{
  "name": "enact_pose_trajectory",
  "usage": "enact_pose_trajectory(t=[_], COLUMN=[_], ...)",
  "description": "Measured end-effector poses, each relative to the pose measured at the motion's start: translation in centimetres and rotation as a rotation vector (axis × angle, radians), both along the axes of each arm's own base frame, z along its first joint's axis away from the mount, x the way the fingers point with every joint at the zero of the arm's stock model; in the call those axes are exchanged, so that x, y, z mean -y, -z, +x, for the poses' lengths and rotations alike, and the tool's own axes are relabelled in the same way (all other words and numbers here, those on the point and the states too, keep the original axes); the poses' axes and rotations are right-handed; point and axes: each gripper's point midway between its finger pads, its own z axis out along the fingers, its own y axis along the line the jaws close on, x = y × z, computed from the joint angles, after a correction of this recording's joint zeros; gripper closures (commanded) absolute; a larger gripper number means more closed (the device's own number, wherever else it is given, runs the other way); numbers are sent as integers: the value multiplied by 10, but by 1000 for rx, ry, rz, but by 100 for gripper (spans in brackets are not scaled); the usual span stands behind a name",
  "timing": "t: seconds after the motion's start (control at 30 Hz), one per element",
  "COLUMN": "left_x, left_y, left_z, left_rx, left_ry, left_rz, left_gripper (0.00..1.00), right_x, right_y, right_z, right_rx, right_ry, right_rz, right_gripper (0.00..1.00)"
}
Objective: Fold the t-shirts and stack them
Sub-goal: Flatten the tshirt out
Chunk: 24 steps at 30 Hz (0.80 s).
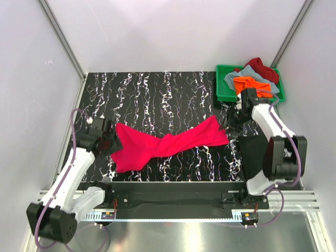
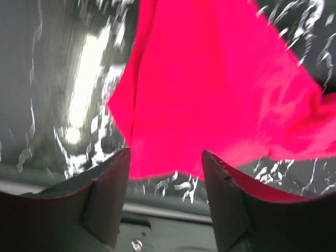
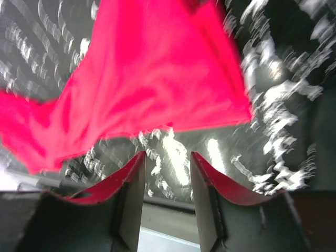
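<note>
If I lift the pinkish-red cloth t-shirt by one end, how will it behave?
Probably floppy: the pinkish-red t-shirt lies twisted and wrinkled at its middle, so it would likely sag from one grip. It looks thin and light, lying flat on the black marbled table. Pushed, it would likely crumple rather than slide.

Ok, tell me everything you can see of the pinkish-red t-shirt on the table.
The pinkish-red t-shirt is soft, plain cloth, lying wrinkled on the black marbled table, drawn out in a diagonal band, bunched narrow in the middle and wider at both ends. The left gripper and right gripper sit at its ends, jaws open, neither gripping it.
</note>
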Motion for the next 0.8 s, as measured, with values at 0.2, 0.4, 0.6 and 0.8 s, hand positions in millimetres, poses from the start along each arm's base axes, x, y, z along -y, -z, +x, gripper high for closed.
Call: enact_pose_trajectory(t=[0.2, 0.4, 0.6, 0.8], left_x=[-2, 4, 9, 6], left_y=[26, 62, 73, 73], left_z=[-41, -65, -69, -67], left_rx=[-87, -202, -266, -251], left_ry=[-192, -307, -355, -384], left_rz=[-84, -154, -181, -168], left_gripper=[46, 51, 56, 59], right_x=[-24, -37, -41, -43], right_y=[-4, -1, -5, -5], right_z=[-44, -59, -62, -63], right_rx=[20, 13, 31, 33], right_ry=[-29, -50, -60, -66], right_rz=[128, 196, 222, 236], right_gripper=[55, 56, 57, 57])
